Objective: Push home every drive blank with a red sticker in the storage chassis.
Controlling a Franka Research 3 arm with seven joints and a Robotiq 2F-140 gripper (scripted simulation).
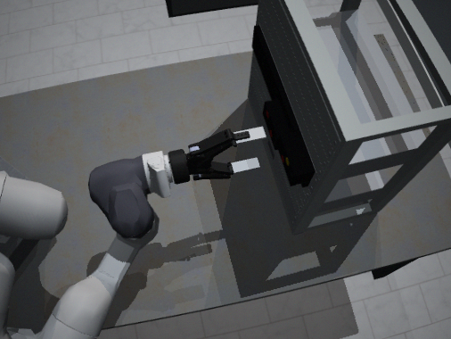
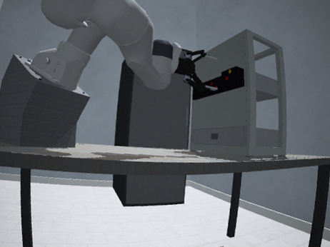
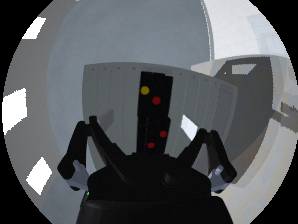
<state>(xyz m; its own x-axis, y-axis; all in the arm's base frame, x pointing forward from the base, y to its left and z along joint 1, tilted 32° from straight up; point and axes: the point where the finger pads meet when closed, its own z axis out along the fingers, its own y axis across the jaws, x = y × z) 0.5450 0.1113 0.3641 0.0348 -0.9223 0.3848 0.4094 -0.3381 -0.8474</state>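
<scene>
Black drive blanks (image 3: 153, 117) (three red stickers, one yellow) protrude.

Ahead of the black pincer (image 1: 253, 149) with white fingertips (image 1: 245, 164), a pale grey rack (image 2: 242, 86) holds a black chassis (image 2: 219, 84) bearing red stickers (image 3: 156, 100) and one yellow sticker (image 3: 144, 90). The bench (image 1: 111, 116) beneath is mottled grey-brown.
</scene>
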